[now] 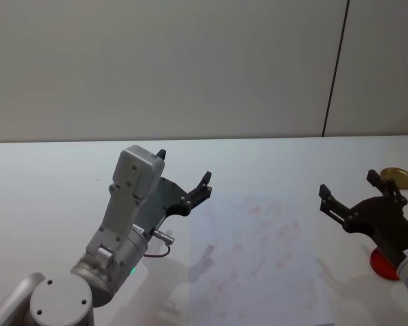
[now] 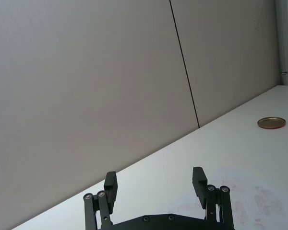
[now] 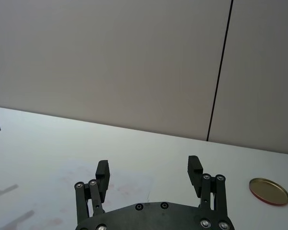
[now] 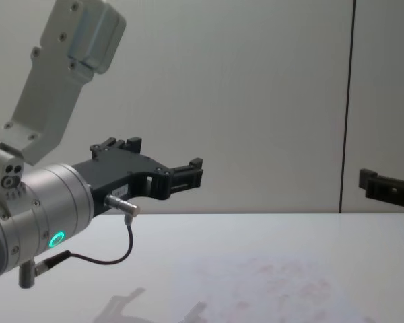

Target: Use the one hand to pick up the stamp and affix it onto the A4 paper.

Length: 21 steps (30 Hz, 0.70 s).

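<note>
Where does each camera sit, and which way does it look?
Head view: on the head, facing forward and down at the table and A4 paper; left gripper and right gripper show, open.
Chest view: lower, facing forward across the table to the wall; left gripper large, right gripper at the edge.
Left wrist view: on that wrist, facing past the left gripper to the wall and gold lid.
Right wrist view: on that wrist, facing past the right gripper likewise.
Shared: both wrist views catch A4 paper and gold lid.

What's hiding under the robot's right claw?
A flat red round thing peeks out on the white table below the open black right claw. The claw's body covers part of it, so I can't tell what it is.
</note>
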### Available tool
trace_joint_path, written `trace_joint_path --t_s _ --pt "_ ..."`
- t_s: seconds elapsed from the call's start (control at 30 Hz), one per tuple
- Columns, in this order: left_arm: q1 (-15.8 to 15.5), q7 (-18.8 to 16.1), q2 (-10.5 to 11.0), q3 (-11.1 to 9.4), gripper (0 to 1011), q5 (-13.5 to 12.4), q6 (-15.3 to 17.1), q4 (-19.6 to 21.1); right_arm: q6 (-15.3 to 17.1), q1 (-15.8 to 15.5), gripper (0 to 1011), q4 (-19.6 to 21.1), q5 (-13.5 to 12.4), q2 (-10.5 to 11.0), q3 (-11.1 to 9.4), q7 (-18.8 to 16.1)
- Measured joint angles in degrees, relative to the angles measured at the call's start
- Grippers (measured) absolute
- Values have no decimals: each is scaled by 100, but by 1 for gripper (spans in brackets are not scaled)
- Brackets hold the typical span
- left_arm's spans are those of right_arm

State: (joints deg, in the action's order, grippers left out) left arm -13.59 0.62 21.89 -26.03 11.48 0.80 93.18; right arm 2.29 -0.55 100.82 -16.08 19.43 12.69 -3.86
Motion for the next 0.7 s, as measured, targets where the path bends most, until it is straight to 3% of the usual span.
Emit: trace_joint_path --t_s 0.4,0.7 --pt "0 0 0 0 993 0 0 0 272 36 1001 -125 81 150 -159 84" --pt "0 0 0 0 993 0 0 0 656 99 1001 -196 104 237 -270 145"
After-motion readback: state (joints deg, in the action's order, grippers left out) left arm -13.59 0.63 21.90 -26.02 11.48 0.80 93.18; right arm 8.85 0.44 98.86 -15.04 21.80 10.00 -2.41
